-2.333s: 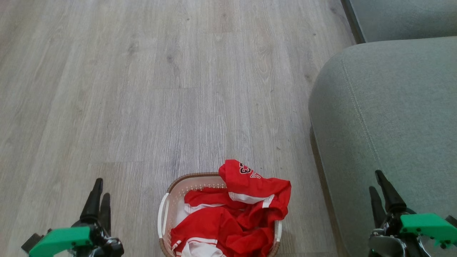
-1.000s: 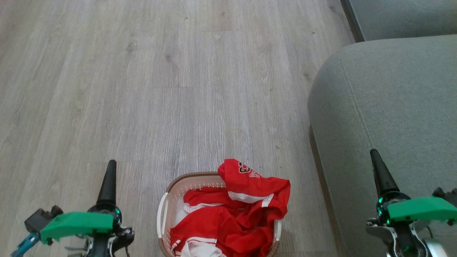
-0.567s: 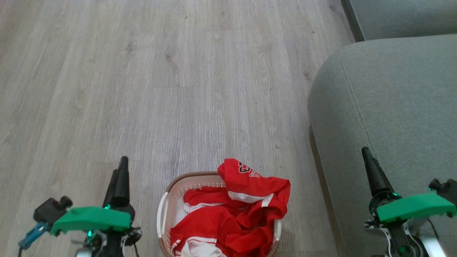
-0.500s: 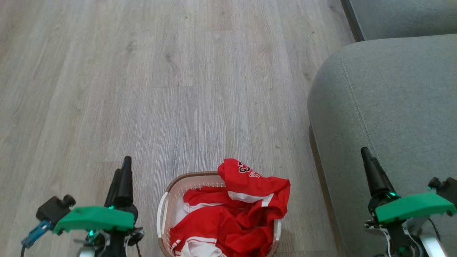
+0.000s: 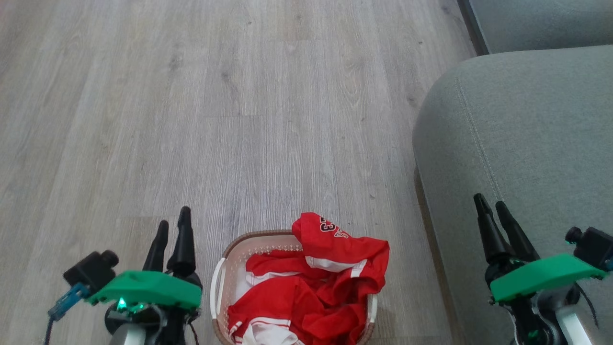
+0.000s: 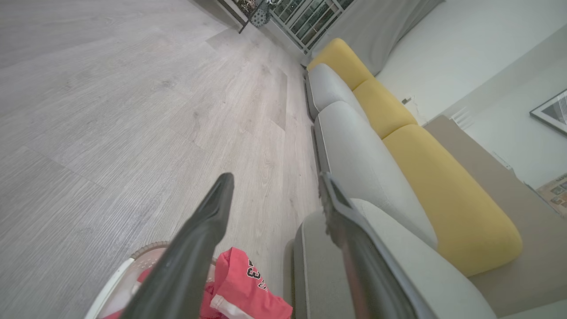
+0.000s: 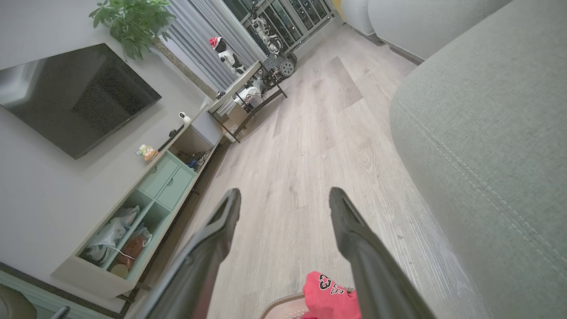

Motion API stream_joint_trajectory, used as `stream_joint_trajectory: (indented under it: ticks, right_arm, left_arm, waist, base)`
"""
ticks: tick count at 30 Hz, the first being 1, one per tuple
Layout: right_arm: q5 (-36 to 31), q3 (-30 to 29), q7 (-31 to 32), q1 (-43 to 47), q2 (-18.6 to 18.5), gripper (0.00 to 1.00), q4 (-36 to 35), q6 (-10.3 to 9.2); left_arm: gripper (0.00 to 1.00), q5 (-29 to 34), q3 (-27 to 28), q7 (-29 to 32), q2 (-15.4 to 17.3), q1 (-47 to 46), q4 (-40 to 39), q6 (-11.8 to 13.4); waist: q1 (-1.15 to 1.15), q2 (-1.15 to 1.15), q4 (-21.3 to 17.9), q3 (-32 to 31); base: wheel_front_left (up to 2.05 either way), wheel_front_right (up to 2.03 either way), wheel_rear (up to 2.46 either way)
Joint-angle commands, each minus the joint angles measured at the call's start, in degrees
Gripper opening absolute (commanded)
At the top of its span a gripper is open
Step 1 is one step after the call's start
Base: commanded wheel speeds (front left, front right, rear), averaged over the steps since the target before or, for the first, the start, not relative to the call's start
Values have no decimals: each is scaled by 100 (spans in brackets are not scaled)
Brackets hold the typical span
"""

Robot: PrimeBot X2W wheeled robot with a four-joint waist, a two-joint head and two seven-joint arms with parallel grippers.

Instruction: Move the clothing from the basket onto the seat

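Note:
The basket (image 5: 219,283), white with a brown rim, stands on the floor at the bottom centre of the head view. Red clothing (image 5: 325,282) with white trim is heaped in it and spills over the right rim. The grey-green seat (image 5: 527,134) fills the right side. My left gripper (image 5: 173,218) hangs open just left of the basket, holding nothing. My right gripper (image 5: 488,201) is open over the seat's front-left edge. The left wrist view looks past the open left gripper (image 6: 275,179) at the clothing (image 6: 248,288), basket rim (image 6: 133,261) and seat (image 6: 425,270). Below the open right gripper (image 7: 284,192) is the seat (image 7: 487,110).
Pale wood floor (image 5: 239,120) stretches ahead and left of the basket. A second grey cushion (image 5: 541,24) lies beyond the seat, with yellow back cushions (image 6: 443,190) behind. A wall TV (image 7: 75,97) and a low cabinet (image 7: 146,208) stand across the room.
The left gripper has shifted right, nearer the basket, and the right gripper has shifted slightly left. Both have turned, so their two fingers now show apart. Basket and clothing are unmoved.

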Motion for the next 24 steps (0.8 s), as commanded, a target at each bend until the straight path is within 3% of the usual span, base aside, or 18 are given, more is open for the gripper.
stream_joint_trajectory:
  ticks: [1, 24]
  right_arm:
    - [-175, 81, -89, -252, -177, 100, -260, -1]
    - [-1535, 211, -478, -249, -400, 100, -358, -1]
  left_arm:
    - [100, 199, 38, -68, 71, -308, -220, 50]
    - [100, 1958, -342, -453, 84, -365, -428, 462]
  waist:
    - [0, 0, 1, 0]
    - [0, 0, 8, 40]
  base:
    - [0, 0, 0]
    - [0, 0, 0]
